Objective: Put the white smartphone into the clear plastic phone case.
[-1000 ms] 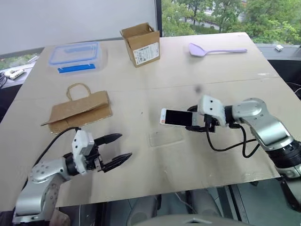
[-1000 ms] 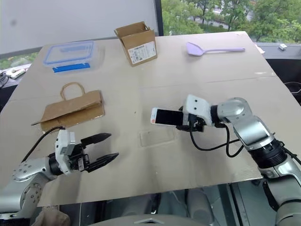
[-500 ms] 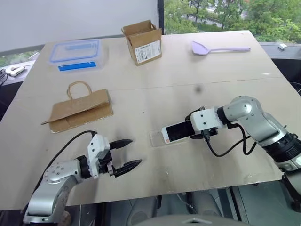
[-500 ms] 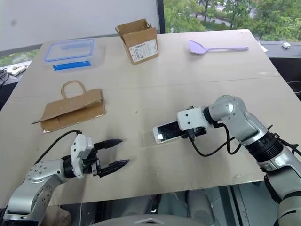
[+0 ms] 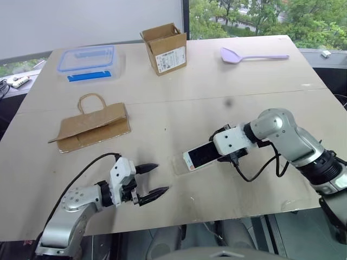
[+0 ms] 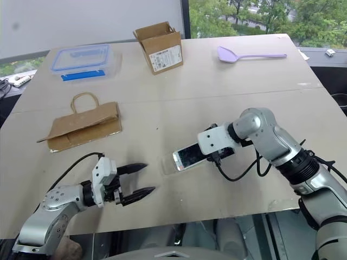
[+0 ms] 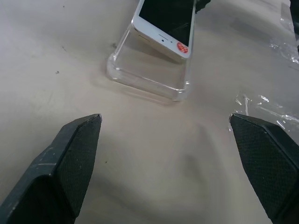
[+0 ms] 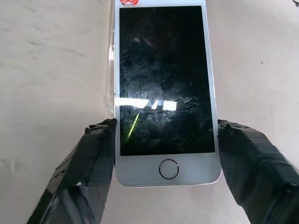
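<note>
Right gripper (image 8: 163,154) around one white smartphone (image 8: 164,88) — over one, perhaps touching, clear case (image 7: 147,74)

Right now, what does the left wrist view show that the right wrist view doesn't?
Left wrist view alone: the clear case's open end and corners, with the phone's end tilted over it, not seated; also the open left hand. Right wrist view alone: the phone's home button and full screen, with a right hand finger at each long edge. Both: phone, case, bare table.

Tabletop with paper bag (image 5: 92,127), plastic container, cardboard box and purple spatula
</note>
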You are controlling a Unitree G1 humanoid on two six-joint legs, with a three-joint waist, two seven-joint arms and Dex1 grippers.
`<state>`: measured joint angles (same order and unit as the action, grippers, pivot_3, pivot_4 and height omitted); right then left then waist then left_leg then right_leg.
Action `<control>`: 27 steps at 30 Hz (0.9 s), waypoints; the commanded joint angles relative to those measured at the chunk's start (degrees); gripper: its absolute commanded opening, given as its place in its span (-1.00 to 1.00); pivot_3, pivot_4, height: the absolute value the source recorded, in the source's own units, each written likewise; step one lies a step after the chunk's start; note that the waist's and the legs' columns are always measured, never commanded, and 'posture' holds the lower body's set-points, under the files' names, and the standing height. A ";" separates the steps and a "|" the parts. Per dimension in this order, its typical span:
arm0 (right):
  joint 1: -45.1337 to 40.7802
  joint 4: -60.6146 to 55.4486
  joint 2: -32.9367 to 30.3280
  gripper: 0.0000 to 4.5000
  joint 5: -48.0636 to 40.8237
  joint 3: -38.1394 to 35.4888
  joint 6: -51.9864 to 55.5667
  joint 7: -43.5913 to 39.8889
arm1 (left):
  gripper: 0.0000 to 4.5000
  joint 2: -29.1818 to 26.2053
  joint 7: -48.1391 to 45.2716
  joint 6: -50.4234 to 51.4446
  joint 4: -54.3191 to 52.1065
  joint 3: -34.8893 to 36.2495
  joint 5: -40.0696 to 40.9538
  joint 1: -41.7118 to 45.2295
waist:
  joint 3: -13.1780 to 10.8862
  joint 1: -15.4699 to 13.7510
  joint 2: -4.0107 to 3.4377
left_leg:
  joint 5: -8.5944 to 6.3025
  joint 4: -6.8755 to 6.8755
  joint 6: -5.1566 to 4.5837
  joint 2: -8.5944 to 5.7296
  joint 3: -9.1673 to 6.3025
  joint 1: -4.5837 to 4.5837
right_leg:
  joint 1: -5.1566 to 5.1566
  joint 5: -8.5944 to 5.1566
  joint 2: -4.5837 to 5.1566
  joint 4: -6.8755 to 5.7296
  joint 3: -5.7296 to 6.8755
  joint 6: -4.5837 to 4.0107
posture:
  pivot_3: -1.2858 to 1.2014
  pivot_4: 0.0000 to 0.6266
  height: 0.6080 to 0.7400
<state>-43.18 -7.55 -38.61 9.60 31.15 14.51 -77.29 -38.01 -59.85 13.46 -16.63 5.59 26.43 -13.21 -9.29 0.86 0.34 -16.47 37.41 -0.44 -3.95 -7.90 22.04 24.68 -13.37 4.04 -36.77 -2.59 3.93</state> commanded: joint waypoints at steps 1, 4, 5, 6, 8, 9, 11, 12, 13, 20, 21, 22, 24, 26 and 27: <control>-0.51 -3.14 0.80 0.99 -2.14 -1.50 2.74 -1.00 | 1.00 -0.05 -0.51 -1.60 0.51 -0.17 -0.38 0.25 | 0.00 0.00 0.00 | 0.00 0.00 0.00 0.00 0.00 0.00 | 0.00 0.00 0.00 0.00 0.00 0.00 | 0.03 -0.52 1.00; 0.37 -5.66 0.75 0.99 -4.39 -3.19 6.43 -0.65 | 1.00 -0.08 -0.44 -1.93 1.61 -0.79 -1.17 1.22 | 0.00 -0.13 0.00 | 0.00 0.03 0.00 0.00 0.00 0.00 | 0.00 0.00 0.00 -0.02 0.00 0.00 | 0.03 -0.52 1.00; 0.75 -6.84 0.62 0.99 -5.72 -4.21 8.39 -0.53 | 1.00 -0.21 -0.05 -1.83 2.03 -1.28 -1.83 1.85 | 0.00 -0.19 -0.01 | 0.00 0.03 0.00 -0.01 -0.01 0.01 | 0.00 0.00 0.01 -0.02 0.01 0.00 | 0.03 -0.52 1.00; 1.03 -7.76 0.50 0.99 -6.86 -5.03 9.85 -0.36 | 1.00 -0.23 0.27 -1.87 2.34 -1.69 -2.31 2.36 | 0.00 -0.26 -0.01 | 0.00 0.04 0.00 -0.01 -0.01 0.00 | -0.01 0.00 0.01 -0.03 0.02 0.00 | 0.03 -0.52 1.00; 1.76 -9.63 0.67 0.99 -9.28 -7.19 12.51 0.76 | 1.00 0.01 1.21 -1.62 2.74 -2.35 -3.19 3.38 | 0.01 -0.34 -0.02 | 0.00 0.07 0.00 -0.02 -0.03 0.00 | -0.03 0.01 0.01 -0.04 0.03 0.00 | 0.03 -0.52 1.00; 2.48 -10.61 0.62 0.99 -10.34 -8.35 12.39 1.47 | 1.00 0.22 1.51 -1.59 2.98 -2.78 -3.66 3.84 | 0.01 -0.33 -0.02 | 0.01 0.09 0.00 -0.03 -0.04 -0.01 | -0.05 0.01 0.02 -0.08 0.04 -0.01 | 0.03 -0.52 1.00; 3.69 -11.86 0.73 0.99 -11.27 -9.81 11.63 3.08 | 1.00 0.36 1.99 -2.33 3.67 -3.93 -5.51 4.59 | 0.03 -0.56 -0.03 | 0.01 0.10 0.01 -0.03 -0.06 -0.05 | -0.11 0.04 0.02 -0.09 0.06 -0.04 | 0.03 -0.52 1.00; 4.21 -12.19 0.83 0.99 -11.00 -10.06 11.25 4.20 | 1.00 0.68 2.47 -2.92 4.16 -4.55 -6.53 5.11 | 0.04 -0.58 -0.03 | 0.02 0.11 0.01 -0.03 -0.07 -0.07 | -0.13 0.04 0.01 -0.09 0.08 -0.04 | 0.03 -0.52 1.00; 4.72 -12.35 0.97 0.99 -10.33 -9.95 10.52 5.45 | 1.00 1.19 3.13 -3.05 4.54 -5.09 -7.16 5.68 | 0.07 -0.68 -0.07 | 0.02 0.11 0.02 -0.03 -0.07 -0.10 | -0.15 0.05 0.01 -0.12 0.08 -0.05 | 0.03 -0.52 1.00; 6.55 -10.93 1.69 0.99 -5.90 -7.86 6.37 11.37 | 1.00 5.28 6.86 -5.83 9.96 -11.44 -14.35 11.18 | 0.28 -2.22 -0.45 | 0.13 0.46 0.15 -0.13 -0.38 -0.34 | -0.64 0.13 -0.11 -0.24 0.44 -0.15 | 0.03 -0.52 1.00; 7.02 -10.93 1.35 0.99 -5.53 -7.58 5.88 11.46 | 1.00 6.36 7.76 -6.04 11.10 -12.16 -15.21 12.45 | 0.30 -2.60 -0.58 | 0.14 0.54 0.15 -0.18 -0.45 -0.40 | -0.77 0.13 -0.12 -0.24 0.50 -0.15 | 0.03 -0.52 1.00; 7.53 -10.90 0.97 0.99 -4.97 -7.22 5.19 11.65 | 1.00 7.42 8.66 -6.42 12.30 -12.64 -16.03 13.76 | 0.32 -2.83 -0.61 | 0.06 0.71 0.02 -0.23 -0.49 -0.47 | -0.99 0.13 -0.11 -0.24 0.61 -0.14 | 0.03 -0.52 1.00; 8.31 -10.69 0.04 0.99 -3.71 -6.44 3.14 11.62 | 1.00 8.71 9.61 -7.12 13.87 -13.10 -16.99 15.38 | 0.35 -3.34 -0.63 | 0.04 0.92 -0.06 -0.33 -0.55 -0.50 | -1.15 0.17 -0.10 -0.25 0.84 -0.08 | 0.03 -0.52 1.00; 8.71 -9.50 -0.90 0.99 -1.59 -5.58 0.72 12.16 | 1.00 9.61 10.46 -8.32 15.54 -13.07 -17.84 16.91 | 0.37 -3.41 -0.65 | 0.13 0.97 -0.08 -0.46 -0.65 -0.54 | -1.29 0.22 0.00 -0.25 0.97 0.01 | 0.03 -0.52 1.00; 8.57 -8.36 -1.21 0.99 0.04 -5.23 -0.41 13.11 | 1.00 10.01 10.86 -8.68 16.38 -12.87 -17.93 17.76 | 0.37 -3.33 -0.64 | 0.16 0.98 -0.07 -0.50 -0.65 -0.59 | -1.34 0.24 0.01 -0.25 0.97 0.04 | 0.03 -0.52 1.00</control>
<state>-34.24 -16.61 -39.12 7.17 26.26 16.68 -65.69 -28.56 -51.25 4.63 -3.41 -6.37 10.91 3.62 -8.91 -2.48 -0.30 -16.30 38.39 -0.51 -4.48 -8.55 21.42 23.32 -13.12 4.06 -37.02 -1.64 3.98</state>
